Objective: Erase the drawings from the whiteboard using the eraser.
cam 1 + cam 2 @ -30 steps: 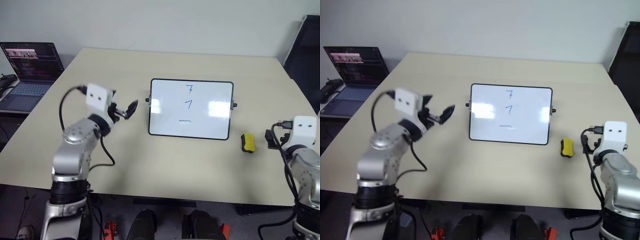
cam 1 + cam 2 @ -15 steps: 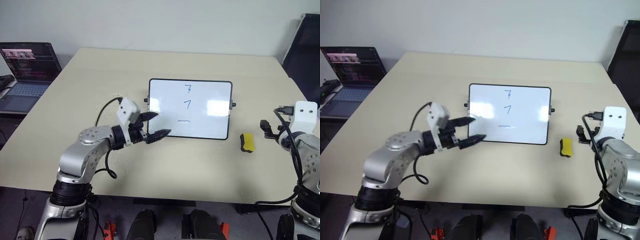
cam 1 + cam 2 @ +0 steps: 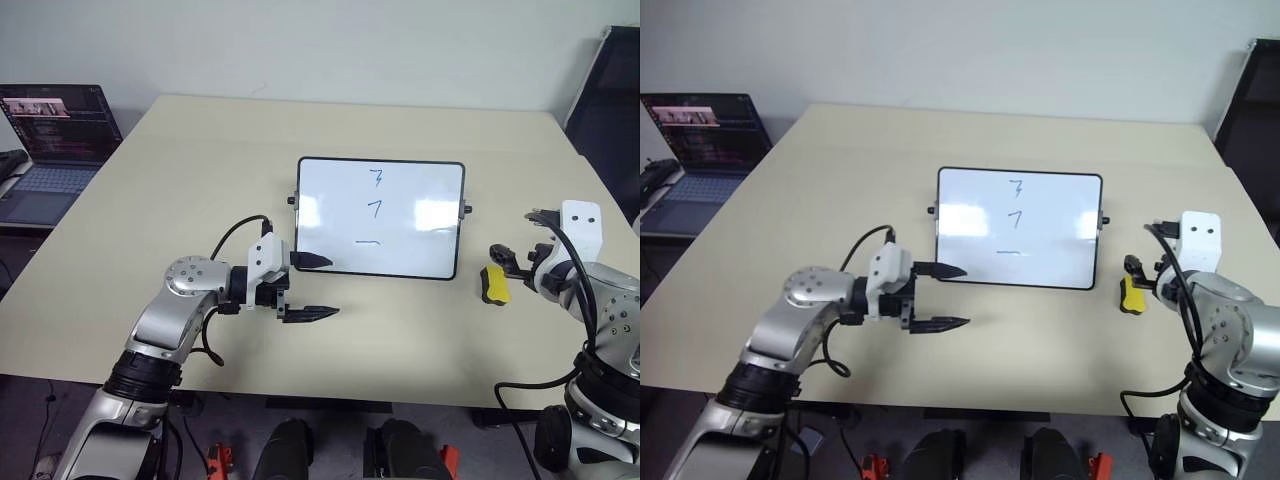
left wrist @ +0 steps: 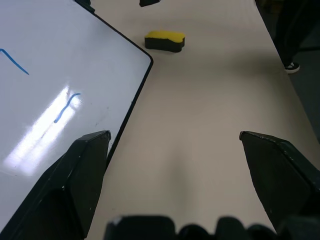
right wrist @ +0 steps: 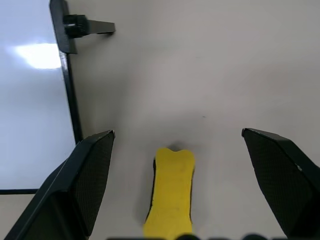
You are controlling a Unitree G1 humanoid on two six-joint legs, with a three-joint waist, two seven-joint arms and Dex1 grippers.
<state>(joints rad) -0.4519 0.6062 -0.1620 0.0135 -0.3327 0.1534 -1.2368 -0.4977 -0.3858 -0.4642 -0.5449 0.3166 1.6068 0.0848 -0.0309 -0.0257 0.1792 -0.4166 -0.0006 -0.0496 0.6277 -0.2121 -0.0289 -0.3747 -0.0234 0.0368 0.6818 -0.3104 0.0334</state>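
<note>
The whiteboard (image 3: 420, 190) stands at the middle of the table, black-framed. The drawings are three blue marks down its middle: a zigzag (image 3: 377, 179), a "7" stroke (image 3: 376, 209) and a short line (image 3: 369, 242). The eraser (image 3: 494, 285), a yellow block with a dark underside, lies on the table just right of the board's lower right corner. My right gripper (image 3: 515, 235) hangs open just above and beyond the eraser (image 5: 172, 195), clear of it. My left gripper (image 3: 318, 288) is open at the board's lower left corner, pointing right along the board's lower edge (image 4: 127, 112).
The table (image 3: 230, 150) is beige with bare room all round the board. An open laptop (image 3: 55, 135) stands off the table's far left. A black chair (image 3: 610, 100) stands past the right edge.
My left gripper has swung down and right to the board's lower left corner and turned to point right. My right gripper has moved left, over the eraser. Both stay open.
</note>
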